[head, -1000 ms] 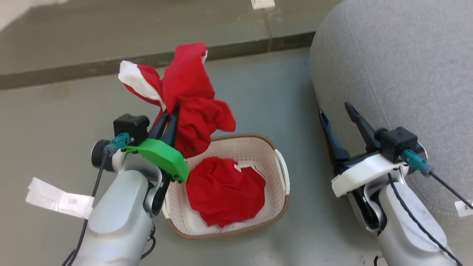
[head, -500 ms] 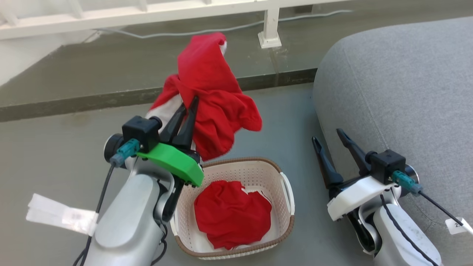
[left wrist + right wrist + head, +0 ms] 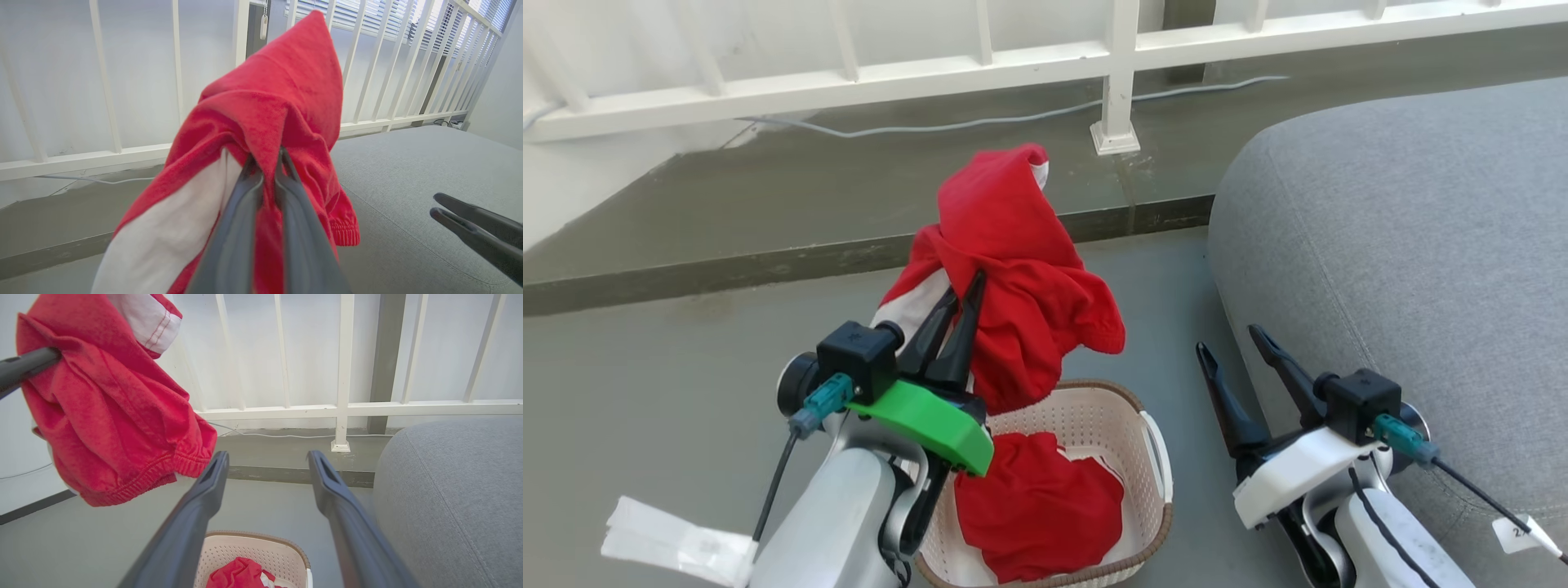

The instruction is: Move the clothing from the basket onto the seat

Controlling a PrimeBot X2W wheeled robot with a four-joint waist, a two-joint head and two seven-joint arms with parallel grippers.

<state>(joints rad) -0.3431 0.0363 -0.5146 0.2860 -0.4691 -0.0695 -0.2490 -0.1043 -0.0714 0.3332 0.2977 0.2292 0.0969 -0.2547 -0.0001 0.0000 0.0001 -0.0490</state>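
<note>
My left gripper (image 3: 966,287) is shut on a red garment with a white panel (image 3: 1013,269), which hangs in the air above the far left rim of the cream basket (image 3: 1156,457). In the left wrist view the cloth (image 3: 286,102) drapes over both closed fingers. A second red garment (image 3: 1033,506) lies crumpled inside the basket. My right gripper (image 3: 1230,341) stands open and empty between the basket and the grey seat (image 3: 1405,245); its wrist view shows the spread fingers (image 3: 212,477), the held garment (image 3: 110,416) at upper left and the basket (image 3: 265,549) below.
A white railing (image 3: 980,69) with a post base (image 3: 1112,139) runs along the back above a raised floor step (image 3: 768,269). A cable (image 3: 980,122) lies along it. White paper tags (image 3: 670,543) (image 3: 1523,535) hang from my left arm and right arm.
The camera has tilted up, bringing the railing into view. My left gripper has lifted the red garment higher, clear of the basket. The right gripper remains open beside the seat.
</note>
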